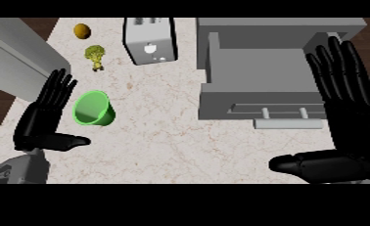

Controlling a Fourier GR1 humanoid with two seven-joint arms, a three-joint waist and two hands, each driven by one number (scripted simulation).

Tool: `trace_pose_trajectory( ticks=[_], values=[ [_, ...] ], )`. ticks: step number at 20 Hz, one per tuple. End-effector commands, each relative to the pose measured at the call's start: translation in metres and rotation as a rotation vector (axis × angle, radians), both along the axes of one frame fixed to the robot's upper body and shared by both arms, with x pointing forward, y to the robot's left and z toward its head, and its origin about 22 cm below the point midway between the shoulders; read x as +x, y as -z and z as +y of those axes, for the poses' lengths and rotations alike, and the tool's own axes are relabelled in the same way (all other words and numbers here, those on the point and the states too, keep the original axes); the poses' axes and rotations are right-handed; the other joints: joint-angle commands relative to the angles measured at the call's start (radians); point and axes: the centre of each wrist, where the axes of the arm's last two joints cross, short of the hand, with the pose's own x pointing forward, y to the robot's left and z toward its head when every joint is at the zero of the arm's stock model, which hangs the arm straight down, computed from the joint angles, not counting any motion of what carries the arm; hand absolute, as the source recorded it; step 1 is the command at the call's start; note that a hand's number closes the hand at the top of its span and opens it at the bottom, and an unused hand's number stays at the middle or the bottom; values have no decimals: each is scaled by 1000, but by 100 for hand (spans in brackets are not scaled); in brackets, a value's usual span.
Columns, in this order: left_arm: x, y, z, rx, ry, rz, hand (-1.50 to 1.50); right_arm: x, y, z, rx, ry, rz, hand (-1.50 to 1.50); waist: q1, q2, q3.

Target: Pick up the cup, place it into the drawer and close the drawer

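A green cup (pixel 93 108) stands on the marble counter at the left, its mouth facing up. Just left of it is my left hand (pixel 43 117), open with straight fingers and the thumb pointing right below the cup; it does not hold the cup. The grey drawer (pixel 260 71) is pulled open at the upper right, with its front panel and handle (pixel 285 112) toward me. Over the drawer's right side is my right hand (pixel 343 102), open with fingers up and nothing in it.
A silver toaster (pixel 150 40) stands at the back, left of the drawer. A broccoli floret (pixel 95 56) and a brown round fruit (pixel 81 30) lie behind the cup. A grey slanted panel (pixel 25 58) fills the far left.
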Motion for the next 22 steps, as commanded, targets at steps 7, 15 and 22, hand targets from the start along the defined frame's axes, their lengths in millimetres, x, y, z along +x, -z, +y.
trace_pose_trajectory(
  ticks=[7, 15, 22],
  values=[
    [12, 50, -7, 10, -17, 43, -150, -1, 0, -5, 9, -7, -6, -150, -2, 0, 0],
    [7, 74, 11, -7, -38, 52, -150, 16, 1, -15, -6, -17, -7, -150, -3, 2, -1],
    [10, 89, 14, -14, -65, 54, -150, -17, 3, -7, -10, -64, 7, -150, -17, 4, -2]
  ],
)
